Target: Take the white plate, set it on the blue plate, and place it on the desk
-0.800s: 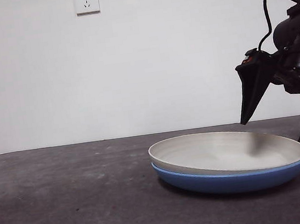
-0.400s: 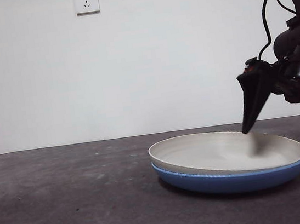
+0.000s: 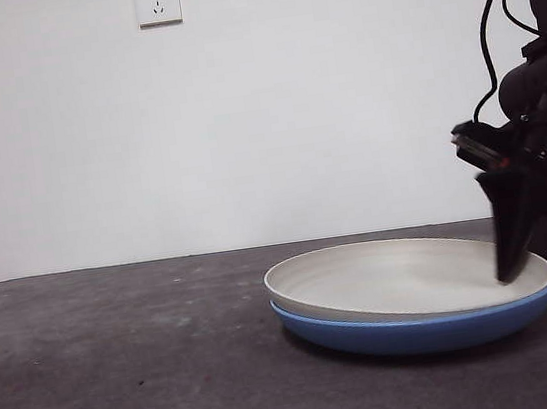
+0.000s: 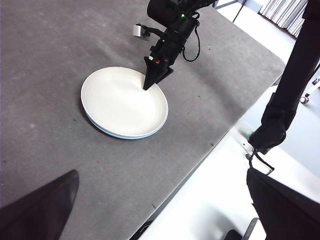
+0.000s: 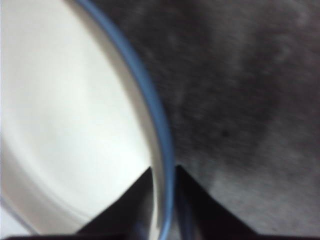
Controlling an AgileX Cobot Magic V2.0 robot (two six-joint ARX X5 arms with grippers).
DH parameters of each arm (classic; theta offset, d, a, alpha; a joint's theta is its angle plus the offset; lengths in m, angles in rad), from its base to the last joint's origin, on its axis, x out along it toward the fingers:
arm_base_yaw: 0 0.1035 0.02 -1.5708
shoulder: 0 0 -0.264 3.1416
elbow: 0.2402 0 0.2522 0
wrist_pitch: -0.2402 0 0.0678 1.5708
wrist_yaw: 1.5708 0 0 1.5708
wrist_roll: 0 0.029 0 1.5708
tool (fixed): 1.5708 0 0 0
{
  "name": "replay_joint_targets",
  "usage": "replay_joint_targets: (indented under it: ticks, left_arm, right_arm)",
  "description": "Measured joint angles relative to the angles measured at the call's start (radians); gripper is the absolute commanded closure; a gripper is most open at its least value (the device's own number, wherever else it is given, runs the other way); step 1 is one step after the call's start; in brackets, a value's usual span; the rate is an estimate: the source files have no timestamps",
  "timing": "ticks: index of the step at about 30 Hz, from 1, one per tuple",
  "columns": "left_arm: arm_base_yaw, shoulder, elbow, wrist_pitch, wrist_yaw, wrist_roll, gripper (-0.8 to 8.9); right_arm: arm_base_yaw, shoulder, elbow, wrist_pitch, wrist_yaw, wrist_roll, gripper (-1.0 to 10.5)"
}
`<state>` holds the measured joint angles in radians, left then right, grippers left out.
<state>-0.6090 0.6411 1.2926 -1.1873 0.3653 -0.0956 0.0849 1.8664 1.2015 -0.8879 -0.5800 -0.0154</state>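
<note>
The white plate (image 3: 394,274) lies nested in the blue plate (image 3: 412,334) on the desk (image 3: 123,365), right of centre. My right gripper (image 3: 524,267) is down at the plates' right edge, one jaw inside the white plate, the other outside the rim. The right wrist view shows the white plate (image 5: 65,125) and the blue plate's rim (image 5: 150,105) running between the nearly closed jaws of the right gripper (image 5: 164,172). My left gripper (image 4: 162,172) hangs open high above the desk (image 4: 50,50), looking down on the white plate (image 4: 122,100) and the right gripper (image 4: 150,85).
A wall socket (image 3: 157,1) sits high on the white wall behind. In the left wrist view the desk's edge (image 4: 215,145) runs close to the plates, with a black arm part (image 4: 285,100) beyond it.
The right gripper has dropped onto the plates' right rim and its jaws have closed from wide apart. Both plates have shifted slightly to the left.
</note>
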Motion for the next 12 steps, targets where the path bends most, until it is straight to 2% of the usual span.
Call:
replay_joint_targets:
  ticks: [12]
  left_arm:
    - [0.0, 0.0, 0.0, 0.0, 0.0, 0.0, 1.57]
  right_arm:
    - [0.004, 0.0, 0.029, -0.043, 0.021, 0.005, 9.4]
